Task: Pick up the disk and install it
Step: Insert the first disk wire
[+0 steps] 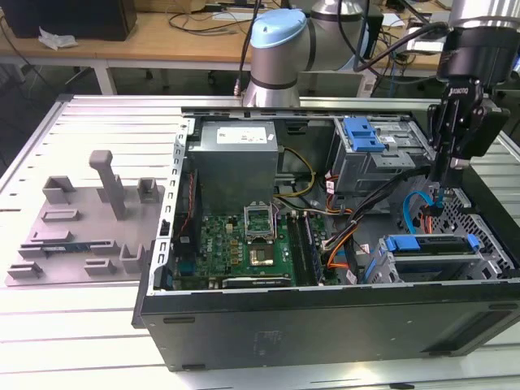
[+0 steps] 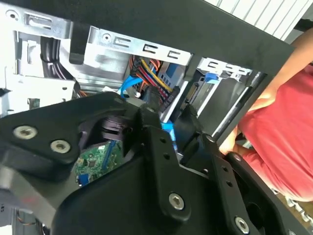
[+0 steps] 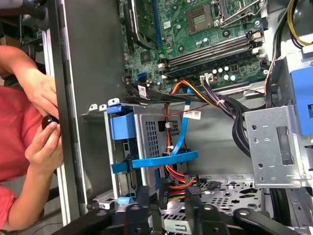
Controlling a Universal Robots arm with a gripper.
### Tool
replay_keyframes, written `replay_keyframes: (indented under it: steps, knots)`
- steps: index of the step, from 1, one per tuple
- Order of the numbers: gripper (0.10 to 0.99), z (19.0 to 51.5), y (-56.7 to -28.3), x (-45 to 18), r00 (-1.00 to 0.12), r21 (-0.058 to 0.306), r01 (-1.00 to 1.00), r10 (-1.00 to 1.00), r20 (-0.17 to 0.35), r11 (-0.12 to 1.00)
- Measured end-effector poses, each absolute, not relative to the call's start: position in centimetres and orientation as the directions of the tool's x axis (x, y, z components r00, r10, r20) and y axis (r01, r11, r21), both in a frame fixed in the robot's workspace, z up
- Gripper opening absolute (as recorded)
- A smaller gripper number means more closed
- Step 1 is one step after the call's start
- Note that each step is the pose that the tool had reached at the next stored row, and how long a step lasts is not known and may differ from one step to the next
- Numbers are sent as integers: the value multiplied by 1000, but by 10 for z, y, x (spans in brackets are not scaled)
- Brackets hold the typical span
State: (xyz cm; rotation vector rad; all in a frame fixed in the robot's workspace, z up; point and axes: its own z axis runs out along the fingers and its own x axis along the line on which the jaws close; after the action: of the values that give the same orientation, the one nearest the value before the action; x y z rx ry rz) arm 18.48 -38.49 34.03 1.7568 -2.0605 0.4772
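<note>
Found claw open, gripping nothing, at the exterior view's right, above drive cage. Noted disk, blue-railed, lying in that cage at lower right, just below claw.

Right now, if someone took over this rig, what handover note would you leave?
Hand: open, empty, poised over the drive cage at the exterior view's right end of the computer case.
Disk: in that cage, blue rails on, not gripped.
Done: nothing that shows; seating cannot be judged.
Left: pickup and install unconfirmed.
A person stands beside the case.
</note>
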Motion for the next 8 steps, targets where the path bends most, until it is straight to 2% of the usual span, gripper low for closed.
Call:
replay_keyframes:
  steps: [1,8]
  knots:
    - [353,338,-385,185,-139,-7,-988,-855,500,157]
    - [353,335,-387,186,-143,-12,-987,-843,519,160]
